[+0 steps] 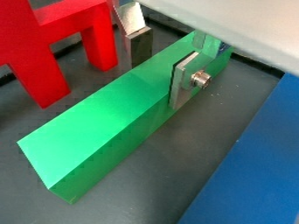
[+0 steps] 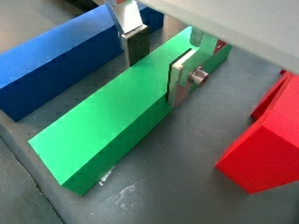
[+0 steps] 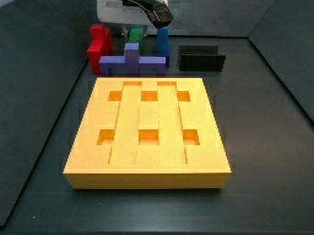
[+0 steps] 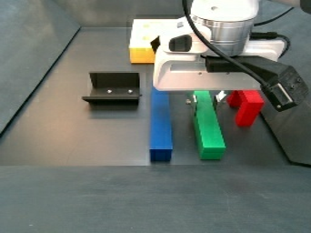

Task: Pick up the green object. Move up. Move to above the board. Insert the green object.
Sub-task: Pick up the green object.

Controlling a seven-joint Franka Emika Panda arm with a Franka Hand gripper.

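The green object is a long green bar lying flat on the dark floor; it also shows in the second wrist view and in both side views. My gripper is lowered over the middle of it, also seen in the second wrist view and from the side. The fingers straddle the bar. One finger lies against its side. The far one lies against its other side. The jaws are closed. The orange-yellow board lies apart from the bar.
A blue bar lies parallel beside the green bar, and a red block stands on its other side. The black fixture stands on the floor near the blue bar. The board's corner shows behind the arm.
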